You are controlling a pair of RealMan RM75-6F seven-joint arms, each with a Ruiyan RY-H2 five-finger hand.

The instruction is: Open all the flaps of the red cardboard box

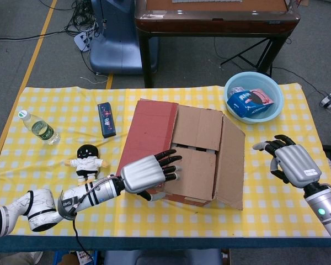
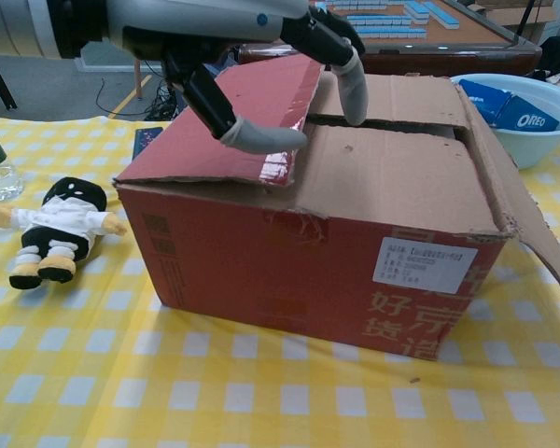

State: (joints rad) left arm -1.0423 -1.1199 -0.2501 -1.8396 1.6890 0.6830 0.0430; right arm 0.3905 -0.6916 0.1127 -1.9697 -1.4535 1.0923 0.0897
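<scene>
In the middle of the yellow checked table (image 1: 171, 232) sits the red cardboard box (image 2: 289, 271), its printed label facing the chest camera. Only one of its flaps is already turned outward: the right flap (image 1: 231, 165), which slopes down toward the cloth; the left flap, red side up, is still folded over the top. The two inner flaps, near (image 1: 190, 174) and far (image 1: 197, 128), lie flat over the opening with a narrow gap between them.

The left hand (image 1: 149, 174) reaches over the near-left corner of the box, fingers spread and holding nothing; in the chest view its fingertips (image 2: 261, 138) hover at or on the near flap's edge beside the gap (contact is hard to confirm). The right hand (image 1: 289, 160) waits well off to the right of the box, above the table, fingers loosely apart and empty.

The step in hand looks like getting hold of the left flap's free edge. The next move likely calls for gripping the left flap's free edge and folding it open to the left, then folding the far flap away; the box may slide if it is not steadied.

Elsewhere on the cloth are a water bottle (image 1: 39, 128), a small doll (image 1: 87, 161), a dark packet (image 1: 106, 119) and a blue basin (image 1: 254, 96) holding snack packs.
</scene>
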